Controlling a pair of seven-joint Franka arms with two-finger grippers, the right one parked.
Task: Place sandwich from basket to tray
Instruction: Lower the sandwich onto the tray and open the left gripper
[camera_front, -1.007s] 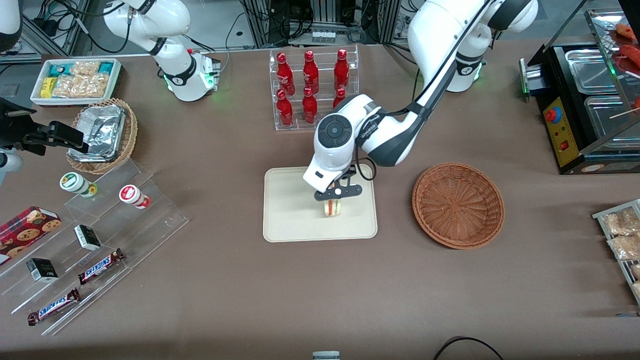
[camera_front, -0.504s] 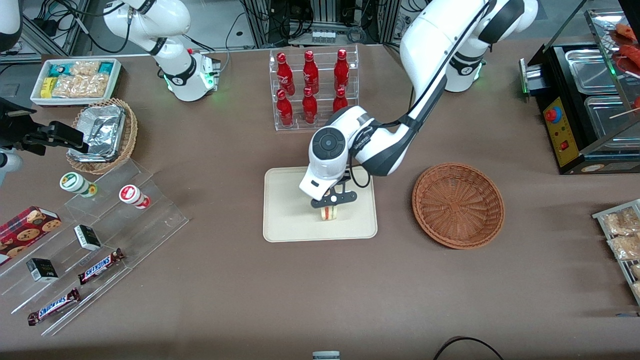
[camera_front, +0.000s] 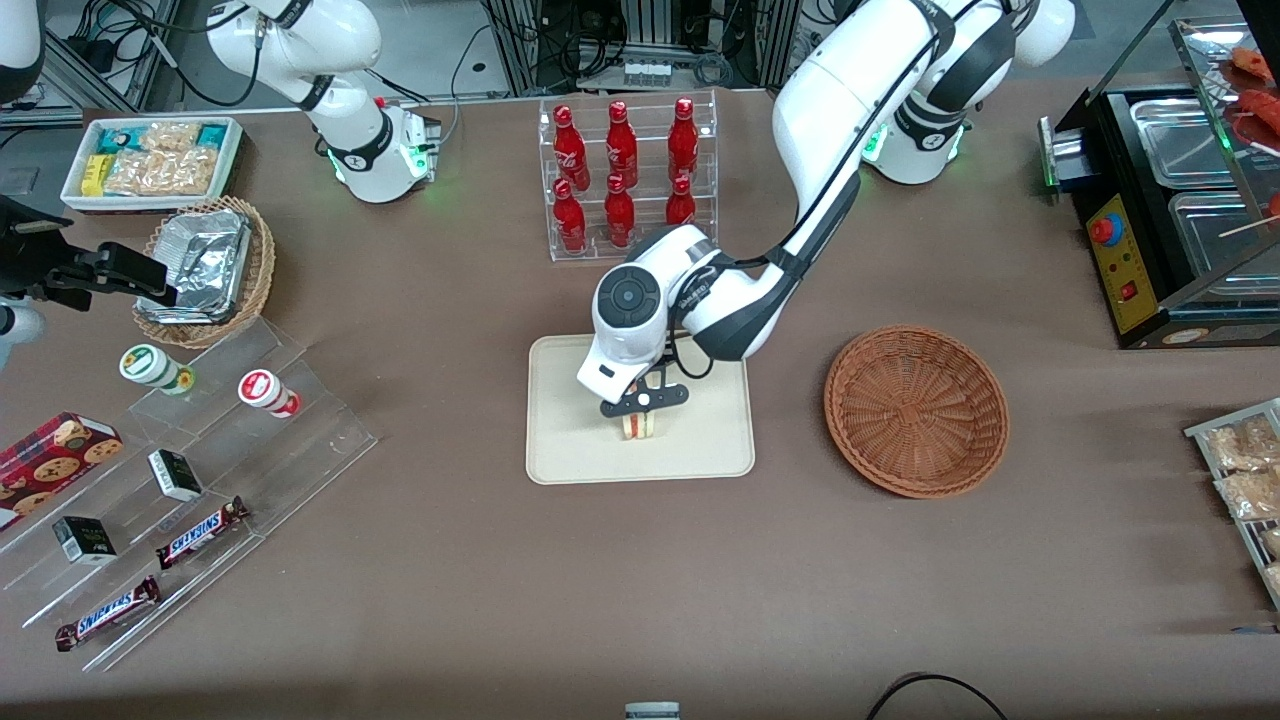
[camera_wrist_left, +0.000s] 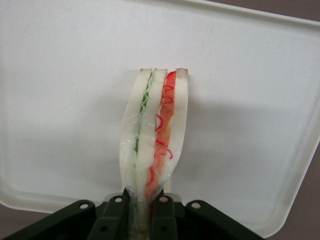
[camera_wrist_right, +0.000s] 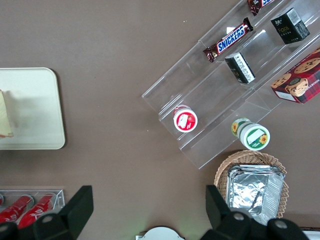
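You've got the sandwich (camera_front: 640, 427) standing on edge over the tray (camera_front: 570, 440), w/ the end effector (camera_front: 642, 404) pinching its upper end. The wicker basket (camera_front: 916, 410) sits apart on the tabletop (camera_front: 640, 580), toward the working arm's end.

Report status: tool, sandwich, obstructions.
Tool shut on sandwich, over tray. Basket empty. Nothing in the way.

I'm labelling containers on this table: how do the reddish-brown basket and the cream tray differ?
The basket is round, woven and bowl-shaped; the tray is a flat, smooth rectangle with rounded corners. The basket holds nothing; over the tray the gripper holds the sandwich. Both sit on the brown table.
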